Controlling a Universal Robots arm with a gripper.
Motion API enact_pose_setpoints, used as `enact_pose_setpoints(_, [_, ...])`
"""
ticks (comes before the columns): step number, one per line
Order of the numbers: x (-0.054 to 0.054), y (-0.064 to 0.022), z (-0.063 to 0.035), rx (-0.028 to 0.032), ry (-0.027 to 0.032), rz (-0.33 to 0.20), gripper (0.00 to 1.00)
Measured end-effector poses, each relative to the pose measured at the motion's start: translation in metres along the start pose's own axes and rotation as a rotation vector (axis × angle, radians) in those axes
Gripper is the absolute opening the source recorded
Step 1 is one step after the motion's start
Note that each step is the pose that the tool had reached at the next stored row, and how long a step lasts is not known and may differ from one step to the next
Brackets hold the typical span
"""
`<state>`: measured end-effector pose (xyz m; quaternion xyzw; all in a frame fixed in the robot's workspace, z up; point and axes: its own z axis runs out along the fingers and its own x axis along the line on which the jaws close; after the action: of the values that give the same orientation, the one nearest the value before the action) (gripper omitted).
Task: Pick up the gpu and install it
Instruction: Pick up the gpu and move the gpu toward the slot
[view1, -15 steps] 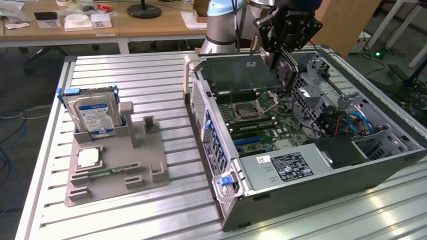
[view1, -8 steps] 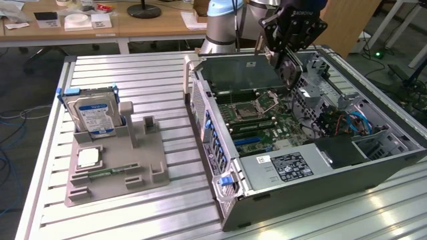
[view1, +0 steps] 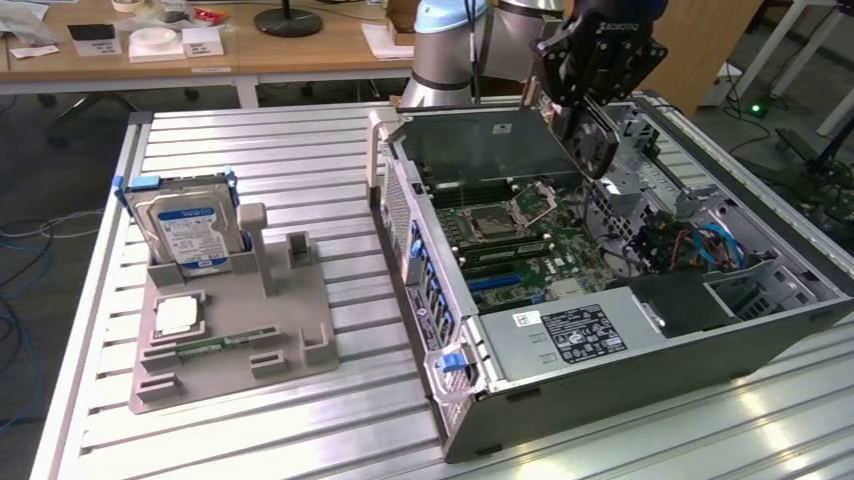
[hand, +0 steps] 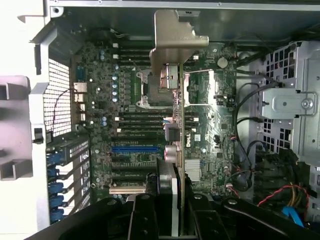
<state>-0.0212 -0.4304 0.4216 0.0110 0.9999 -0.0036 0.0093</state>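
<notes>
**Gpu held in the air over the open case**

The gpu (view1: 591, 150), a thin flat black rectangular circuit card, is pinched edge-on by the black two-fingered gripper (view1: 585, 112), whose jaws are pressed against its two faces. It is held in the air above the green motherboard (view1: 534, 262) inside the open grey metal computer case (view1: 416, 240), and it is not yet seated in any slot. In the exterior view the card is seen at about one o'clock from the square silver processor socket (view1: 494, 220). The case lies at three o'clock from the grey plastic parts holder (view1: 247, 330), where a silver hard drive with a blue-white label (view1: 187, 228) is stood upright. In the wrist view the card's bent silver metal bracket (hand: 172, 35) is seen at the end far from the gripper. The card is judged light and stiff but fragile. It is best taken by its flat faces near one end, clear of the connector edge, and a skewed press would be expected to strain the board
</notes>
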Motion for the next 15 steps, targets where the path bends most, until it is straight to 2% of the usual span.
enact_pose_setpoints(2, [-0.003,0.0001,0.0,0.0016,0.0,0.0,0.28])
enact_pose_setpoints(10, [-0.017,0.0004,0.0007,0.0016,-0.0001,0.0,0.28])
enact_pose_setpoints(15, [-0.017,0.0004,0.0007,0.0018,0.0,0.0,0.28])
